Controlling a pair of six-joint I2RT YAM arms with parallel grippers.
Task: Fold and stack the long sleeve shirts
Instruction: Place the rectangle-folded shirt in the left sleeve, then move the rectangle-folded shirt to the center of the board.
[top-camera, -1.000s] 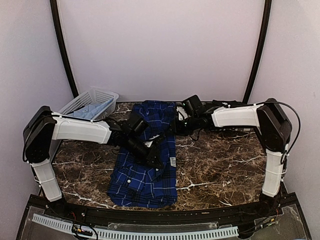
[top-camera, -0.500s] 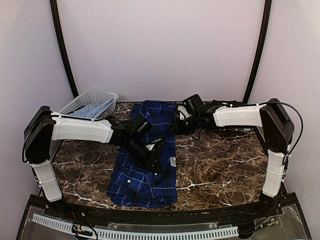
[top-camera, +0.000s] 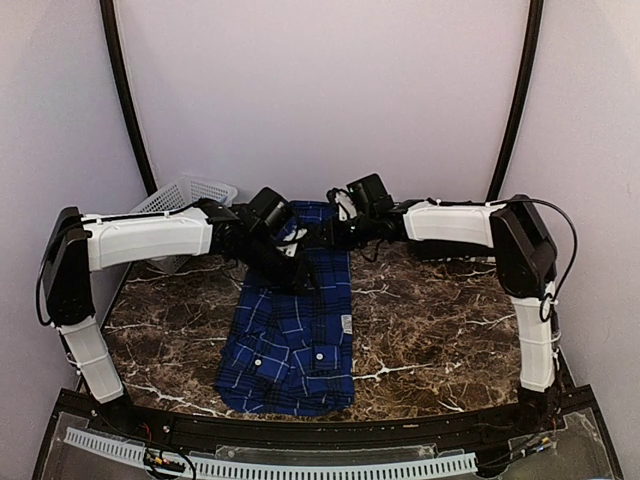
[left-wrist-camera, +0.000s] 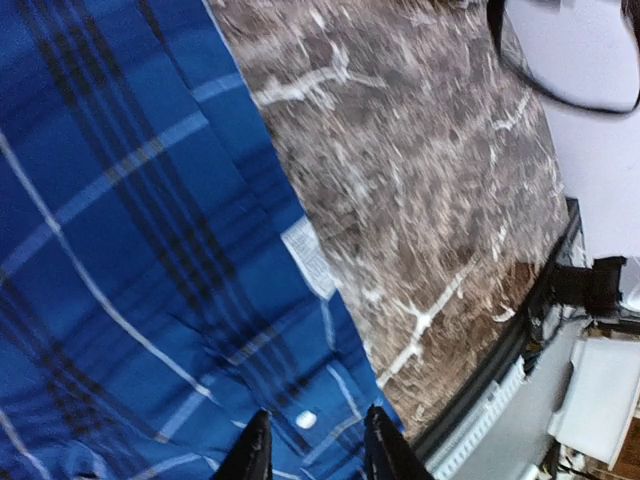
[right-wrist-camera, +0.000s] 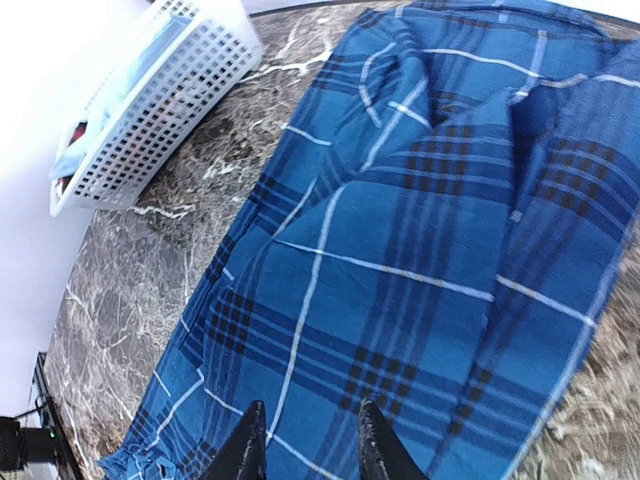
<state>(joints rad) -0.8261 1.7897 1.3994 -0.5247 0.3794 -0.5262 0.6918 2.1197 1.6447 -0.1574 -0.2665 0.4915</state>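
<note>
- Left end effector (left-wrist-camera: 315, 452) has its fingers parted with nothing between them. Blue cloth shows through the gap, so it is empty.
- Right end effector (right-wrist-camera: 305, 447) is likewise parted and empty, looking down on the plaid from well above.
- The plaid shirt (top-camera: 290, 340) lies flat on the table (top-camera: 450, 320) as a narrow strip. Its long axis runs from the upper centre of the overhead view to the lower centre, leaning slightly left toward the bottom.
- Both end effectors hang over the upper end of that strip, the left one over its left half and the right one at its right edge. The lower end is well apart from both.
- A white label (top-camera: 345, 322) marks the strip's right edge about halfway down.
- The basket (top-camera: 195, 190) sits at upper left, beside the left arm and off the shirt.
- Judgement: a crosswise fold looks next, with the upper end carried down the long axis toward the bottom of the frame. Each arm is nearest its own upper corner, so neither needs to cross.
</note>
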